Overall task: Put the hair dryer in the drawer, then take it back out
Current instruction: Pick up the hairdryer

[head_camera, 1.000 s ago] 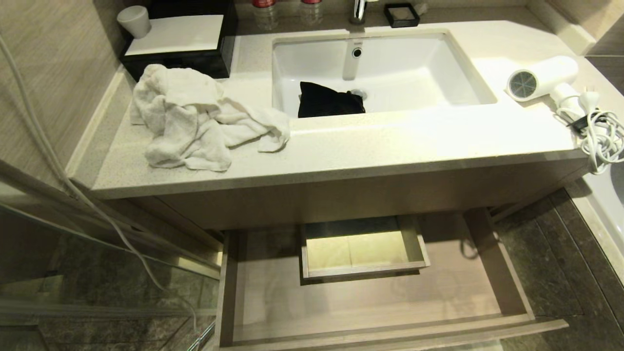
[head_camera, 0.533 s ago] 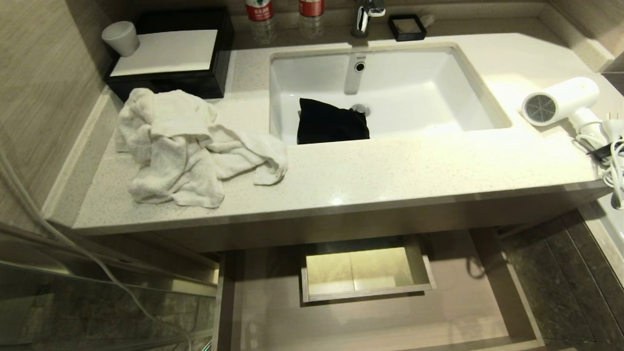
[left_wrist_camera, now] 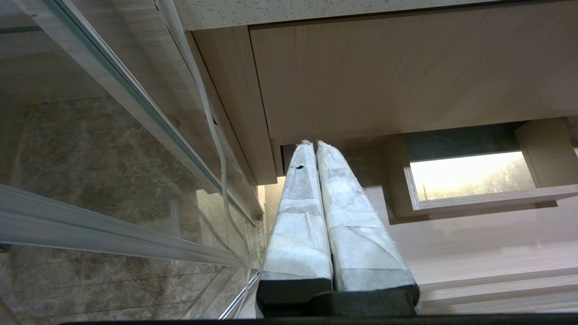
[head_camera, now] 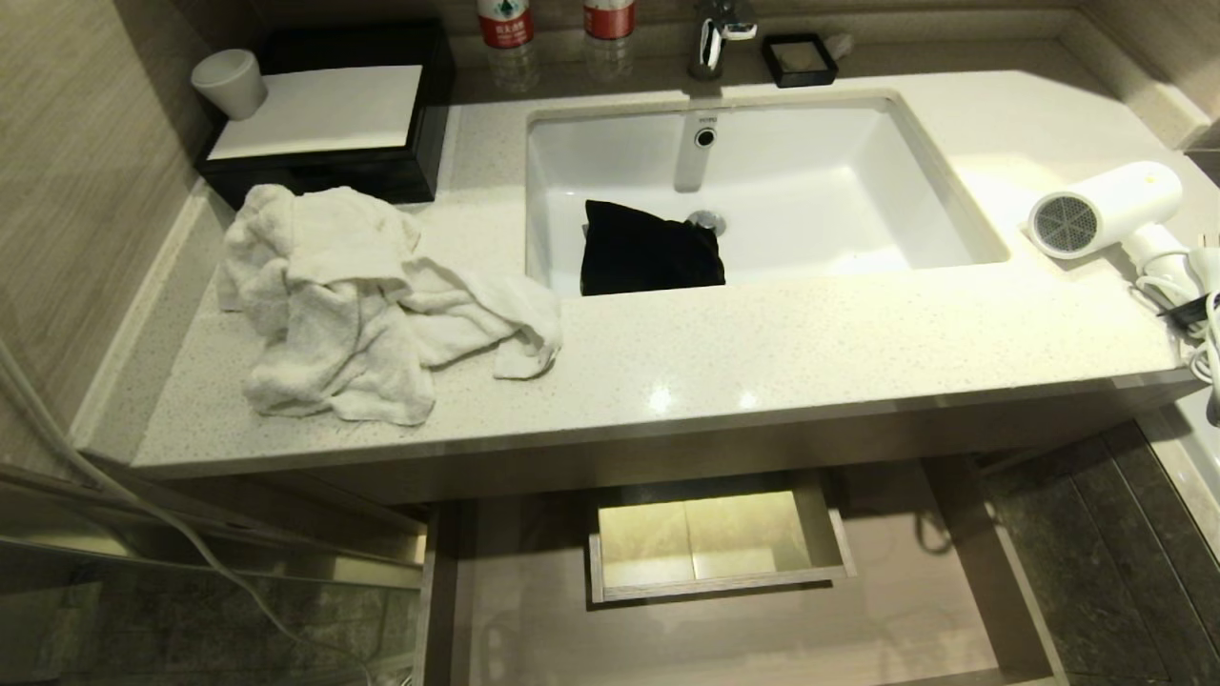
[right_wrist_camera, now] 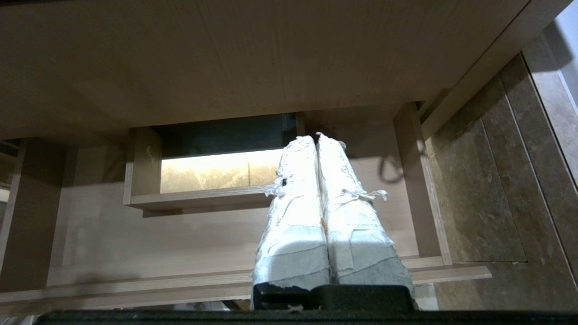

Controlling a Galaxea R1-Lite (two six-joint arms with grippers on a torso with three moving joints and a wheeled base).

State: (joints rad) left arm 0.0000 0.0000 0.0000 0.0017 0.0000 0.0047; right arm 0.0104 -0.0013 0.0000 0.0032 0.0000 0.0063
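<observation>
Neither arm shows in the head view; both appear only through their own wrist cameras. The left gripper (left_wrist_camera: 315, 143) hangs low in front of the cabinet, its two long white-taped fingers (left_wrist_camera: 298, 216) pointing toward the gap under the plain wood-grain front panel (left_wrist_camera: 406, 67), near the left side of the open drawer, beside a glass partition (left_wrist_camera: 90, 149) and a thin white cable (left_wrist_camera: 212, 126); its jaws are pressed together with nothing between them. The right gripper (right_wrist_camera: 316, 136) is posed the same way toward the right part of the drawer, its taped fingers (right_wrist_camera: 347, 212) aimed at the drawer's back, its jaws likewise pressed together and empty. The wide, shallow beige wood-grain drawer (head_camera: 934, 610) stands pulled out below the pale speckled stone table (head_camera: 762, 353), showing its pale floor and a boxed rectangular cut-out (head_camera: 720, 543). The white plastic hair dryer (head_camera: 1106, 210) with a round grey mesh grille lies on its side at the table's far right end, to the right of the white rectangular sink (head_camera: 953, 219), grille facing the sink, well apart from both grippers; its white cord (head_camera: 1196, 314) is bunched at the table's right edge. A black cloth (head_camera: 653, 257) lies in the sink, and a crumpled white towel (head_camera: 353, 305) rests on the table's left part, in front of a black box (head_camera: 324, 124).
</observation>
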